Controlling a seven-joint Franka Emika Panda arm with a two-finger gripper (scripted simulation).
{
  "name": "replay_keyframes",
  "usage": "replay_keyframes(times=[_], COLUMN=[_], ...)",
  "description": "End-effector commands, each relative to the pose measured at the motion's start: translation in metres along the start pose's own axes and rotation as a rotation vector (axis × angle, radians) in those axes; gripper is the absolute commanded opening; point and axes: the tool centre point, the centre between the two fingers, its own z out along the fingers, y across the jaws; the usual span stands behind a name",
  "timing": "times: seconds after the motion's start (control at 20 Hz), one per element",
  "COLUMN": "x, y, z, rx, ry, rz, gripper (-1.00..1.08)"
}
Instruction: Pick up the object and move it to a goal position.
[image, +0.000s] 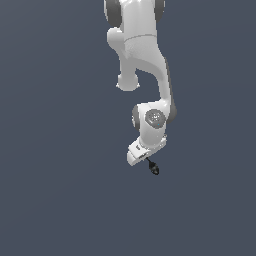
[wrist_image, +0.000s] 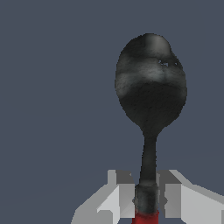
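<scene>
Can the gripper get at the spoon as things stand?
Yes, apparently: the gripper is already shut on the spoon, fingers on either side of its handle, with the black bowl sticking out beyond them.

Backdrop (image: 50, 150): plain dark slate-blue, fills the exterior view on all sides.
Surface: even, unmarked, no edge or seam visible.
Wrist view: same flat blue-grey backdrop throughout.

Simulated scene, flat featureless grey-blue backdrop, no furnishings

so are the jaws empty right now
No, in the wrist view the jaws are shut on the spoon, its black bowl end sticking out beyond them.
</scene>
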Motion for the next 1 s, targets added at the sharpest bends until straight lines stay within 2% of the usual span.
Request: replay_keyframes(times=[0.0, 0.4, 0.95], x=[-0.001, -0.019, -0.062], y=[0.003, 0.037, 0.123], z=[-0.003, -0.04, -0.137], rx=[-0.001, -0.001, 0.0], ry=[0.001, 0.001, 0.001], rz=[0.001, 0.001, 0.0], gripper=[-1.0, -1.0, -1.0])
